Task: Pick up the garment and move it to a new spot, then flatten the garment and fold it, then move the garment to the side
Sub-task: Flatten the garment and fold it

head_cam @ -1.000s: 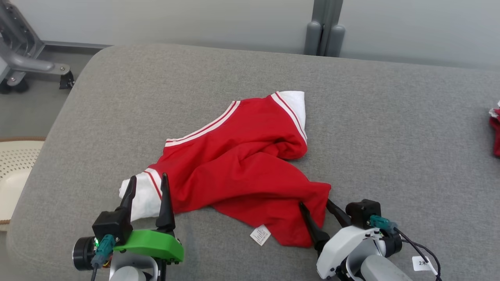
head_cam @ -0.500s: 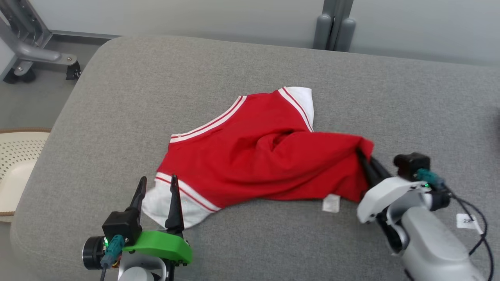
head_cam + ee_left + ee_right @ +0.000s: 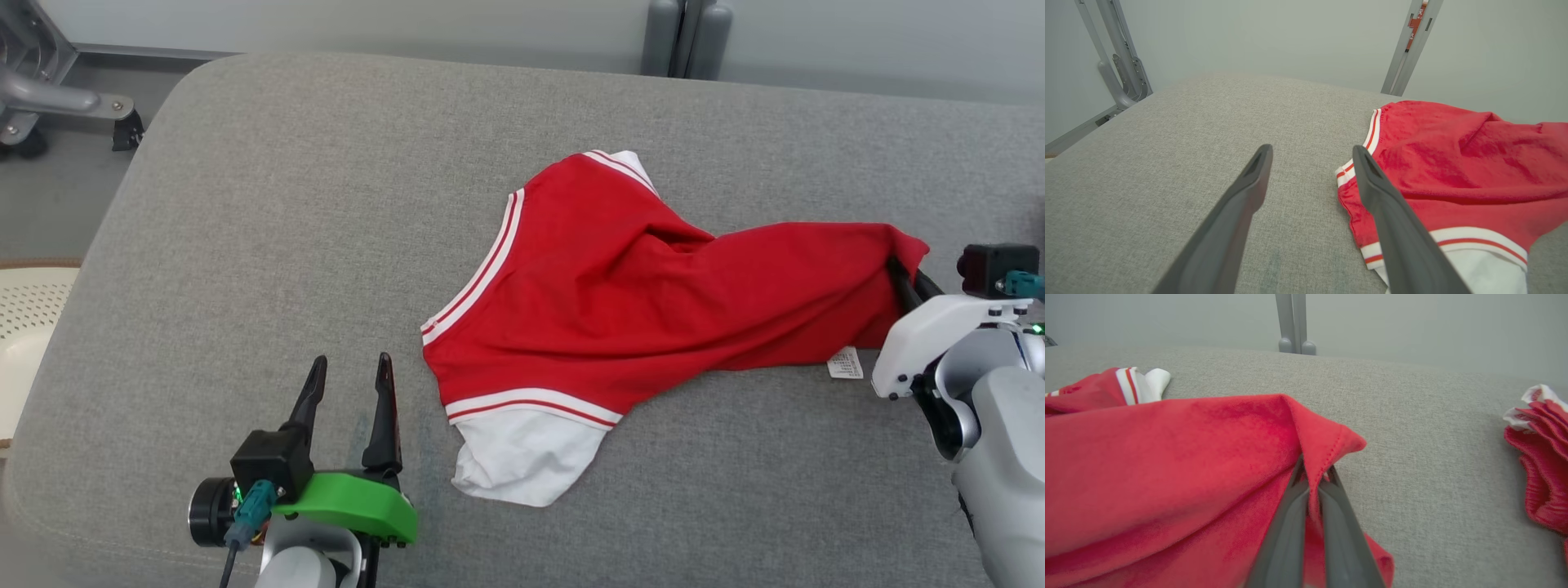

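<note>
One rumpled red garment point(image 3: 653, 310), pinched by right end effector point(image 3: 904, 273), left end effector point(image 3: 352, 359) splayed.

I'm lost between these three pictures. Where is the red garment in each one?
Head view: red garment centre, stretching right.
Left wrist view: red garment at right.
Right wrist view: red garment at left, pinched by right hand.
Shared landmark: grey post behind the cushion.

You see a garment point(image 3: 653, 310) of soft red matt cloth, white cloth trim, a grey woven cushion point(image 3: 286, 204), rough and matt, dark matt fingers point(image 3: 1241, 212) on your left gripper point(image 3: 351, 359), a smooth green plastic cover point(image 3: 351, 508)
</note>
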{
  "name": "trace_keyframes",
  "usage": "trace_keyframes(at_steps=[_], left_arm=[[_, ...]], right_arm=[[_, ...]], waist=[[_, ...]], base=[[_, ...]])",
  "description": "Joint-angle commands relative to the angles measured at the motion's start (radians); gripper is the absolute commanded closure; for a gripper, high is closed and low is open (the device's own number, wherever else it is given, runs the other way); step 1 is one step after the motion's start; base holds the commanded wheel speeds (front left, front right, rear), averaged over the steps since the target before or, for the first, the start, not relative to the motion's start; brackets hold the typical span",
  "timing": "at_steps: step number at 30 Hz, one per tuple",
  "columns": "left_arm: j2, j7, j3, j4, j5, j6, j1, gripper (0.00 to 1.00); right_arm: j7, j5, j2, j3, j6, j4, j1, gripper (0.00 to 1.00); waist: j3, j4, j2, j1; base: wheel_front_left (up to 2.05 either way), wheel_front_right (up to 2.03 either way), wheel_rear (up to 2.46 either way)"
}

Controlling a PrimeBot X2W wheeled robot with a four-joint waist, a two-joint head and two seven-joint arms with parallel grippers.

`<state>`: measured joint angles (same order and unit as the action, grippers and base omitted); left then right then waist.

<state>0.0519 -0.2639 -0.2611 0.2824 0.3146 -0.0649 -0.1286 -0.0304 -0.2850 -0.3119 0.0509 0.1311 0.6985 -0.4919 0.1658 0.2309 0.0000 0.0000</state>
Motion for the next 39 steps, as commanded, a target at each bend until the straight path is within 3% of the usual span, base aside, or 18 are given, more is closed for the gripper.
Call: trace_keyframes(at_steps=[1, 3, 4, 5, 6, 15, 22, 29, 39], left_arm=[[0.000, 0.000, -0.002, 0.000, -0.005, 0.007, -0.019, 0.00], [0.000, 0.000, -0.007, 0.001, -0.007, 0.009, -0.029, 0.00], [0.000, 0.000, -0.008, 0.002, -0.008, 0.010, -0.033, 0.00], [0.000, 0.000, -0.009, 0.005, -0.011, 0.011, -0.036, 0.00], [0.000, 0.000, -0.011, 0.007, -0.013, 0.011, -0.038, 0.00], [0.000, 0.000, -0.013, 0.021, -0.018, 0.008, -0.023, 0.00], [0.000, 0.000, -0.011, 0.020, -0.020, 0.007, -0.004, 0.00], [0.000, 0.000, -0.004, 0.019, -0.032, 0.012, -0.008, 0.00], [0.000, 0.000, -0.005, 0.019, -0.037, 0.010, -0.038, 0.00]], right_arm=[[0.010, -0.001, -0.001, 0.008, -0.001, 0.014, -0.030, 1.00], [0.013, 0.015, -0.007, 0.020, -0.001, 0.043, -0.068, 1.00], [0.008, 0.019, -0.004, 0.023, -0.001, 0.057, -0.084, 0.92], [-0.001, 0.024, -0.002, 0.023, -0.001, 0.075, -0.104, 0.56], [-0.008, 0.030, -0.001, 0.025, -0.001, 0.091, -0.117, 0.00], [-0.151, 0.068, 0.004, 0.032, -0.001, 0.180, -0.164, 0.00], [-0.226, 0.046, 0.043, -0.019, -0.001, 0.072, -0.022, 0.00], [-0.179, 0.085, 0.120, 0.073, -0.001, -0.071, 0.151, 0.00], [-0.124, 0.128, 0.150, 0.083, -0.001, 0.019, 0.085, 0.00]], waist=[[0.015, 0.005, 0.0000, 0.0000], [0.028, 0.007, 0.0000, 0.0000], [0.032, 0.008, 0.0000, 0.0000], [0.036, 0.008, 0.0000, 0.0000], [0.038, 0.008, 0.0000, 0.0000], [0.013, -0.042, 0.0000, 0.0000], [-0.019, -0.113, 0.0000, 0.0000], [-0.003, -0.169, 0.0000, 0.0000], [0.035, -0.123, 0.0000, 0.0000]], base=[[0.00, 0.00, 0.00], [0.00, 0.00, 0.00], [0.00, 0.00, 0.00], [0.00, 0.00, 0.00], [0.00, 0.00, 0.00], [0.00, 0.00, 0.00], [0.00, 0.00, 0.00], [0.00, 0.00, 0.00], [0.00, 0.00, 0.00]])
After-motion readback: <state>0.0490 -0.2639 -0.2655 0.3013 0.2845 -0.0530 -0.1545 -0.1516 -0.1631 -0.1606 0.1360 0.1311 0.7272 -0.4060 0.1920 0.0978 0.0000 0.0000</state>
